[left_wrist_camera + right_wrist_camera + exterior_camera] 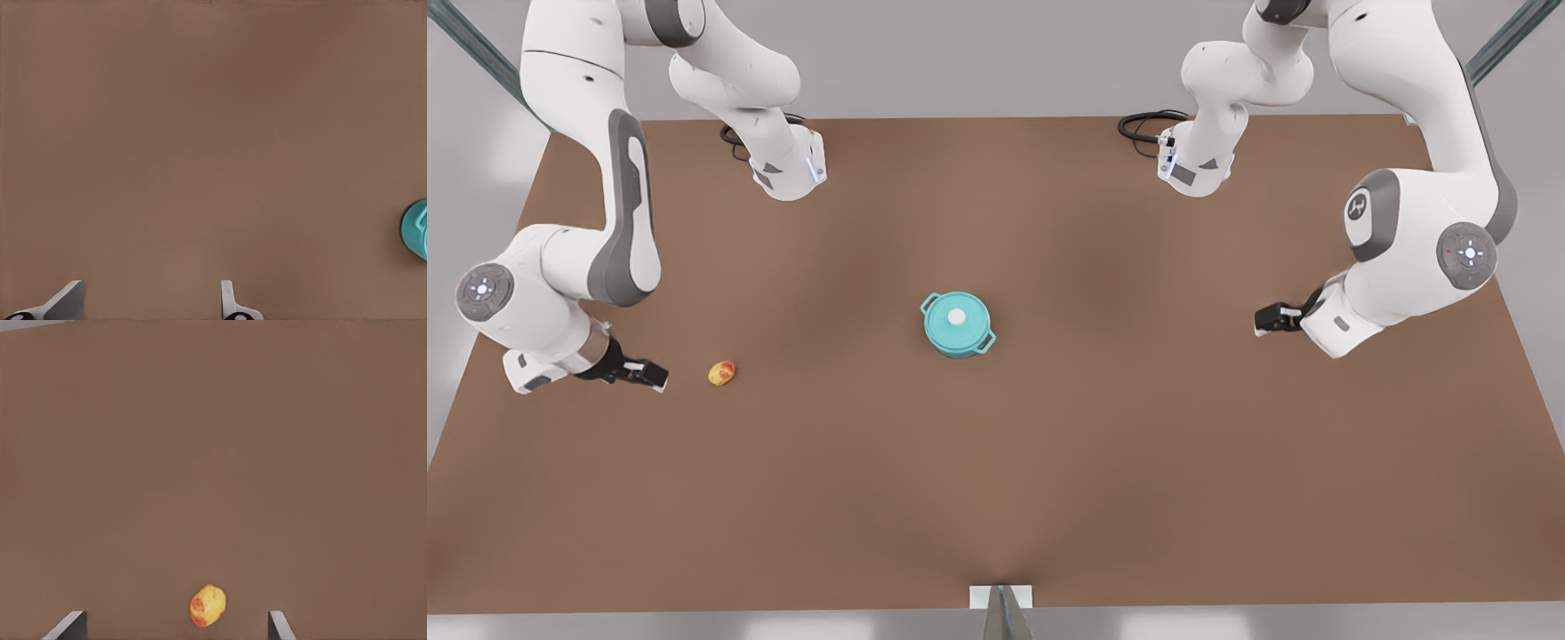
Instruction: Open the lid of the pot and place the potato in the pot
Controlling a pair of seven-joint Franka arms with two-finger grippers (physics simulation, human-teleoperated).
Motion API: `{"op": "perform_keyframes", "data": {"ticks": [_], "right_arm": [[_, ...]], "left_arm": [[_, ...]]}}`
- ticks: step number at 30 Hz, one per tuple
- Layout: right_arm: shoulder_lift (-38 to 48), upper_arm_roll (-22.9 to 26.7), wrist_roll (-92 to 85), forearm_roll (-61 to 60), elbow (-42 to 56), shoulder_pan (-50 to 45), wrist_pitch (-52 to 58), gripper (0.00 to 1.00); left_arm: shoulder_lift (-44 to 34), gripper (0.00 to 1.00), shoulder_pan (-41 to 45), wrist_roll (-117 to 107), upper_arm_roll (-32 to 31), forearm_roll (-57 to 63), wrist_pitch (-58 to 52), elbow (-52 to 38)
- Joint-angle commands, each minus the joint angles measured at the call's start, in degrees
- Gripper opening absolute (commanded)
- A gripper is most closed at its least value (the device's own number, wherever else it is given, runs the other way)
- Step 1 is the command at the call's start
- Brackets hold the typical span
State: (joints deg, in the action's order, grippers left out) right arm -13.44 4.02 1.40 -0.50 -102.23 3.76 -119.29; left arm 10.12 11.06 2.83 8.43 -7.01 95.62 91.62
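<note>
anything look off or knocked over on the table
Nothing stands out. The pot sits upright mid-table with the pot lid seated flat. The potato lies by the open right gripper; the open left gripper hangs apart.

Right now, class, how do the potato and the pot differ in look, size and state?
The potato is yellow with an orange-red patch; the pot is teal. The potato is much smaller than the pot. The potato lies bare; the pot wears its pot lid. Both rest on the brown table.

left claw (150,301) fingers spread (tips only), bare brown table (200,133), teal pot (416,228) edge
</note>
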Motion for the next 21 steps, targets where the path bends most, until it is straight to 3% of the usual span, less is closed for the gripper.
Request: {"op": "perform_keyframes", "data": {"ticks": [1, 5, 8, 11, 14, 21], "right_arm": [[-0.3, 0.0, 0.3, 0.0, 0.2, 0.0, -2.7, 1.00], [-1.1, 0.2, -0.2, -0.5, 2.2, 1.0, -2.1, 1.00], [1.7, 0.3, 5.1, -0.6, 1.4, 1.8, 3.8, 1.00], [4.2, -0.4, 13.5, -0.5, -3.8, 1.1, 2.8, 1.00], [6.2, -0.8, 18.2, -0.6, -13.2, -1.7, -8.2, 1.00], [4.3, -0.8, 22.6, -1.4, -21.8, -3.5, -21.2, 1.00]], "left_arm": [[0.0, 1.00, -0.1, 5.4, 0.0, 0.3, 2.6, 0.0], [-0.2, 1.00, 1.3, 4.7, -2.5, 0.4, 1.1, 0.4], [1.5, 1.00, 4.7, -14.0, -13.8, 0.9, 0.6, -5.7], [9.7, 1.00, 18.4, -29.0, -14.4, 6.3, 0.8, -14.1], [17.7, 1.00, 25.9, -44.7, -14.4, 6.5, 7.8, -20.1], [26.9, 1.00, 31.8, -64.1, -14.5, 8.3, 16.2, -19.7]]}}
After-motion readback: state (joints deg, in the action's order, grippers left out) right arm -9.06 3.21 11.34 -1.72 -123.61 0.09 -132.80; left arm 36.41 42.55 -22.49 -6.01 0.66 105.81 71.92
